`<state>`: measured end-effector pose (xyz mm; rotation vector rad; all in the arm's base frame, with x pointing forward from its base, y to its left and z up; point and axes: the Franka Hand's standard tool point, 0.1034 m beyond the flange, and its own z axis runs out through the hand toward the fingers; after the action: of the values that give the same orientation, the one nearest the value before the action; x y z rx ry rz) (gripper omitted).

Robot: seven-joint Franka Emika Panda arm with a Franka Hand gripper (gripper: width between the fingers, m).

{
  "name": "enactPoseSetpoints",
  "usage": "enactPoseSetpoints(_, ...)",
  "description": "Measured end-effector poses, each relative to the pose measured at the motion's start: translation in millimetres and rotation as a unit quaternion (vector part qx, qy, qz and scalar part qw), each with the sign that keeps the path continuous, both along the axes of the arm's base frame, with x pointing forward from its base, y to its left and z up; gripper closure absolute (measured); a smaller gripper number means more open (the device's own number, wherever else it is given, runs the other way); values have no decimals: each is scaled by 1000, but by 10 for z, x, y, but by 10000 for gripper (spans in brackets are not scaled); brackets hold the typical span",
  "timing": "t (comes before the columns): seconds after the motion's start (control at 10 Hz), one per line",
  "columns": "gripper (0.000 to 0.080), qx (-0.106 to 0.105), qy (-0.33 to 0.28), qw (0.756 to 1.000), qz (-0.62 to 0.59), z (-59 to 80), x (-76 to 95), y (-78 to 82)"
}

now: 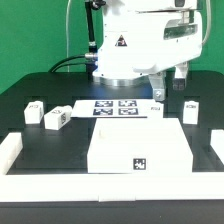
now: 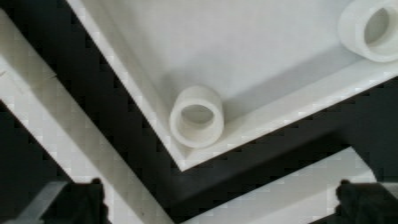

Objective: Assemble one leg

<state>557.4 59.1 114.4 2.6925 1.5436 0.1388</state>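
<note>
The gripper (image 2: 222, 205) is hanging spread and empty, a socket (image 2: 196, 118) of the panel (image 2: 267, 55) lying ahead. Pickup is apparently pending, calling for travel to a leg (image 1: 56, 120) well apart.

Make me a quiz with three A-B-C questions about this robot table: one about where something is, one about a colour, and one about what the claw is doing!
1. Where is the big white panel, compared with the marker board? A on top of it; B nearer the exterior camera; C behind it.
2. What colour is the table? A red; B yellow; C black.
3. How is the claw? A open, empty; B shut tight; C shut on the panel.
Answers: B, the panel lies in front of the marker board. C, the bare table shows black. A, in the wrist view its fingers stand wide apart with nothing between.
</note>
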Motion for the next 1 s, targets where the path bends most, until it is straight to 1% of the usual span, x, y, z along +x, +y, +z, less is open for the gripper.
enactPoseSetpoints(0.8, 150, 0, 1, 1000, 0, -12, -5, 0)
enactPoseSetpoints(0.9, 150, -1, 2, 1000, 11, -24, -17, -20)
enactPoseSetpoints(1.0, 150, -7, 9, 997, 76, -116, -139, -146)
